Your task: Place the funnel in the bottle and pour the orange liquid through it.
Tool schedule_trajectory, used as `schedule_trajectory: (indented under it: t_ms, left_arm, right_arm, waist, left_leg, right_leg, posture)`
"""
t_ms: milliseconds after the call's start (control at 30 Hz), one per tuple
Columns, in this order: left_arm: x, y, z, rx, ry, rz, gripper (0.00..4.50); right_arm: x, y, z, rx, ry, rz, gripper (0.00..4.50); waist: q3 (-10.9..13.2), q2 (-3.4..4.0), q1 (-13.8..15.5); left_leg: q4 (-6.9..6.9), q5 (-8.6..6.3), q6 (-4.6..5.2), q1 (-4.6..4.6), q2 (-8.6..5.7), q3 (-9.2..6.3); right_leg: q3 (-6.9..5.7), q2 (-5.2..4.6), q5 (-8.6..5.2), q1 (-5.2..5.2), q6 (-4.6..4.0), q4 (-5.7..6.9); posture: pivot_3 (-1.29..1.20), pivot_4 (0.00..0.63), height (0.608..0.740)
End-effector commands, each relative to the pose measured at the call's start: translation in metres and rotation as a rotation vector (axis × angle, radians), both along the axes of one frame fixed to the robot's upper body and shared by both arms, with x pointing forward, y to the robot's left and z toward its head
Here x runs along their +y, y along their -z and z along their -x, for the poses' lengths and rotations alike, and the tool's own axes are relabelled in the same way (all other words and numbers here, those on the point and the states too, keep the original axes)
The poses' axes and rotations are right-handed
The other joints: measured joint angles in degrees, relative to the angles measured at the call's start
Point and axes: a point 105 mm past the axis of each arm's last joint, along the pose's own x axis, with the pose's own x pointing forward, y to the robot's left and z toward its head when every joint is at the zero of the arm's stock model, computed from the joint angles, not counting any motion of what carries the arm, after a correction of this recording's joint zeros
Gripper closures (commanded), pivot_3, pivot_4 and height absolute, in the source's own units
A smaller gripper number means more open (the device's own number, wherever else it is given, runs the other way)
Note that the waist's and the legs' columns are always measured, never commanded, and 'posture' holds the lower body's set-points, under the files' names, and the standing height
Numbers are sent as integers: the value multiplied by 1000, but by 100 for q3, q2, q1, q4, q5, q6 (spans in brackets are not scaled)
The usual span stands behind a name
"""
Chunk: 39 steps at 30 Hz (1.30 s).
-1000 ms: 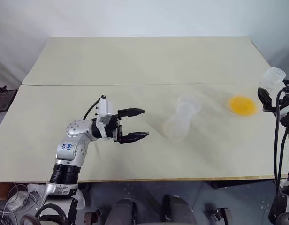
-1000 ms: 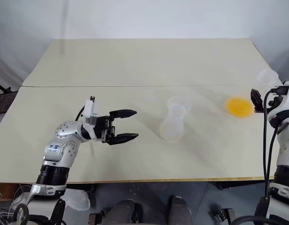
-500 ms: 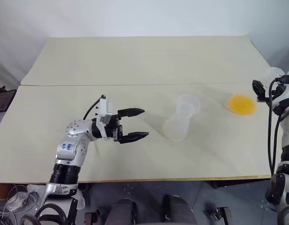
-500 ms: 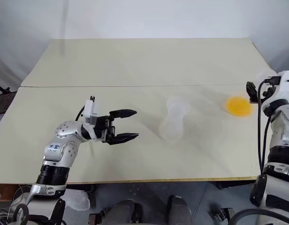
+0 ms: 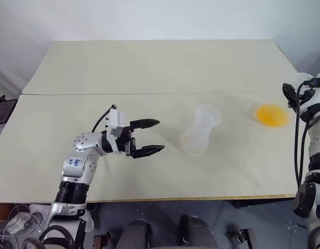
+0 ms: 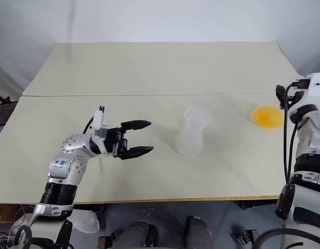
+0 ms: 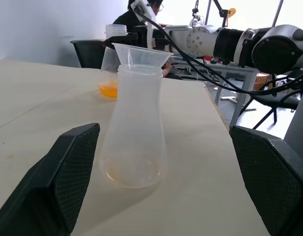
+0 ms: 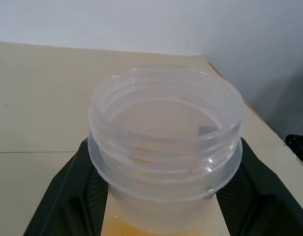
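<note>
— Two flasks on our tabletop [image 5: 149,67]; where do we stand?
— Our left gripper [image 5: 152,137] gapes wide, empty. Mid-table, the bottle [image 5: 197,136] carries the funnel [image 7: 140,54] in its neck. Near the right edge, our right gripper [image 8: 156,216] clamps the second flask's neck [image 8: 166,142], orange liquid [image 5: 271,115] pooled below.
</note>
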Motion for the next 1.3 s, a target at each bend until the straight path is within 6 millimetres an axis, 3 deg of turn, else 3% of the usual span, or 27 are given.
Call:
schedule_trajectory:
  t_ms: [33, 167, 533, 667, 833, 1100, 1300]
  left_arm:
    - [-3, -5, 1, -35, 14, 11, 0]
    - [-3, -4, -4, -35, 19, 8, 0]
    - [-16, -9, -19, -46, 91, -2, 0]
    - [-19, -9, -24, -43, 113, -5, 0]
    - [-22, -10, -29, -51, 139, -11, 0]
    - [-24, -12, -31, -67, 174, -20, 0]
    - [-24, -13, -32, -75, 181, -23, 0]
  right_arm:
    - [-3, -19, 9, -56, 11, 22, 2029]
    - [12, -33, 16, -101, -21, 46, 2029]
    - [107, -57, 73, -116, -191, 257, 2029]
    - [132, -63, 88, -105, -201, 372, 2029]
    - [147, -69, 100, -106, -125, 567, 2029]
    - [179, -57, 110, -117, -131, 975, 2029]
    - [193, -52, 108, -137, -137, 1049, 2029]
  waist:
    - [0, 0, 2]
    - [0, 1, 9]
    - [2, 5, 75]
    - [2, 4, 89]
    - [2, 4, 83]
    - [3, 2, 76]
    - [4, 1, 79]
  left_leg:
    - [0, 0, 0, 0, 0, -1]
    - [0, 0, 0, -4, 0, -8]
    - [4, 0, -1, -24, -1, -19]
    - [13, 1, 1, -43, -6, -27]
    - [11, 2, 2, -54, -9, -33]
    - [8, 4, 7, -58, -15, -32]
    - [9, 4, 7, -58, -14, -33]
  right_leg:
    - [-1, 0, 0, 0, 0, -1]
    - [-9, 0, 0, 0, 1, -2]
    - [-39, 1, 2, -12, 3, -3]
    - [-71, 1, 3, -17, 6, -13]
    - [-84, 1, 5, -17, 9, -31]
    - [-84, -1, 8, -17, 15, -42]
    - [-85, -1, 8, -17, 16, -42]
  posture:
    - [0, 150, 740]
    - [0, 150, 740]
    - [0, 150, 740]
    - [0, 150, 740]
    - [0, 150, 740]
    - [0, 150, 740]
    - [0, 150, 740]
